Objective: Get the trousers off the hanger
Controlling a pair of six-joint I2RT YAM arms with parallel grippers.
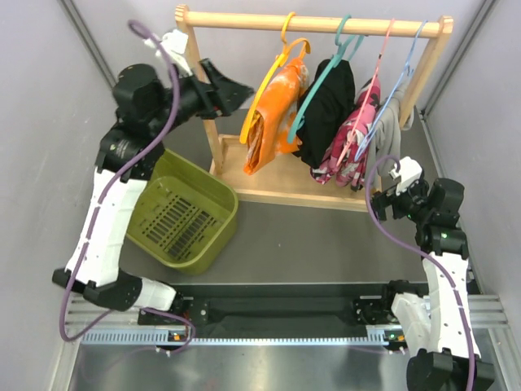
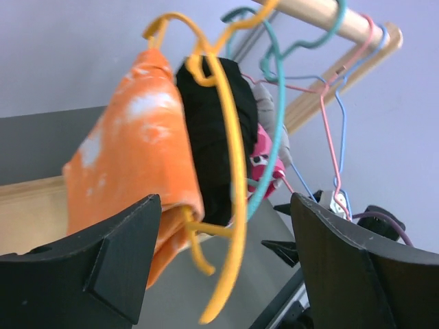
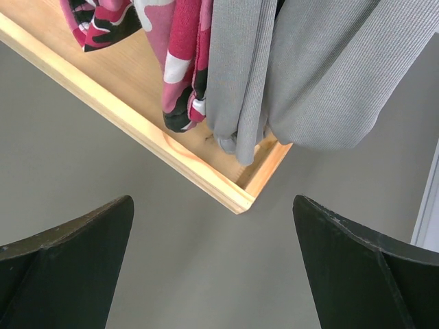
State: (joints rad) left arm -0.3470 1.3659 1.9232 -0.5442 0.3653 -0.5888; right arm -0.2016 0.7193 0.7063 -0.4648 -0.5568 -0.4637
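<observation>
Orange trousers [image 1: 273, 114] hang folded over a yellow hanger [image 1: 286, 37] at the left end of the wooden rail [image 1: 244, 19]. My left gripper [image 1: 234, 90] is open and empty, raised just left of them. In the left wrist view the trousers [image 2: 130, 157] and the yellow hanger [image 2: 235, 171] hang just beyond the open gripper [image 2: 225, 205], untouched. My right gripper [image 1: 379, 198] is open and empty, low by the rack's right front corner. In the right wrist view [image 3: 212, 205] it faces grey [image 3: 302, 75] and pink camouflage [image 3: 182, 62] garments.
A teal hanger with a black garment [image 1: 330, 106], a pink hanger with the camouflage garment [image 1: 354, 134] and a blue hanger with the grey garment [image 1: 391, 122] share the rail. The rack's wooden base [image 1: 285, 195] lies under them. A green basket [image 1: 213, 240] sits front left.
</observation>
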